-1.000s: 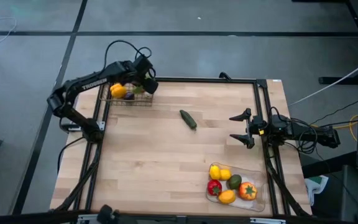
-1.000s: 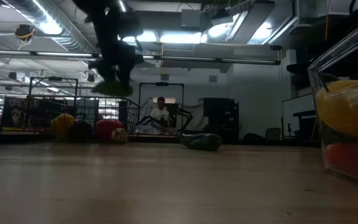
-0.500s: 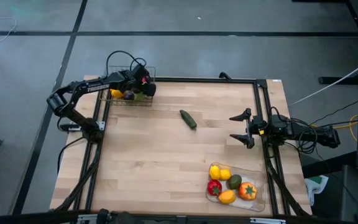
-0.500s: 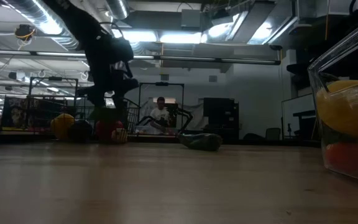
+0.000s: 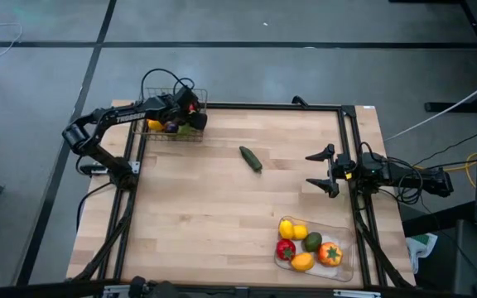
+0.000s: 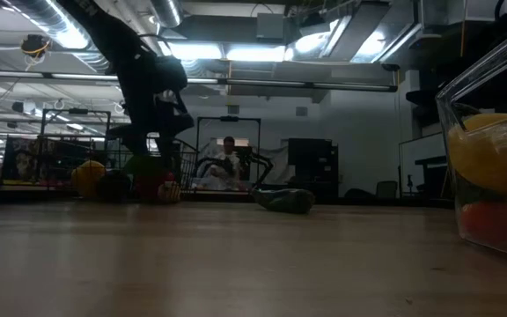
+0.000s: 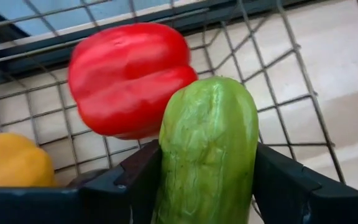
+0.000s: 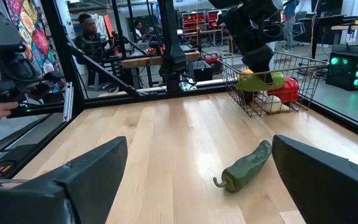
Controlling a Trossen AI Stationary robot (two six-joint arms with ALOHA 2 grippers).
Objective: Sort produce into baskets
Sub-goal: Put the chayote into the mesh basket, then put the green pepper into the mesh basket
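Note:
My left gripper [image 5: 187, 117] is down inside the square wire-mesh basket [image 5: 199, 137] at the table's far left corner, shut on a light green vegetable [image 7: 207, 149]. A red pepper [image 7: 126, 78] and a yellow one [image 7: 11, 162] lie in the basket beside it. A dark green vegetable [image 5: 251, 158] lies on its side on the table's middle far part. My right gripper [image 5: 325, 170] waits open and empty at the table's right edge. The clear tray [image 5: 346, 263] at the near right holds several red, yellow, orange and green pieces. My left gripper pinches the light green vegetable by its two long sides [image 7: 173, 180] between its two fingers [image 7: 135, 180]. The vegetable's rounded end sticks out past the fingertips, next to the red pepper. The fingers come from above, pointing down into the basket. Whether the vegetable rests on the basket floor, I cannot tell.
Black frame rails [image 5: 350, 141] run along the table's edges. A person [image 6: 228, 163] sits in the room beyond the table. A wide stretch of bare wood [image 5: 205, 215] lies between the basket and the tray.
My left gripper has gone down from above the basket's rim into the basket, carrying the light green vegetable, which now sits low among the peppers. It has kept hold. The last half second shows almost no motion.

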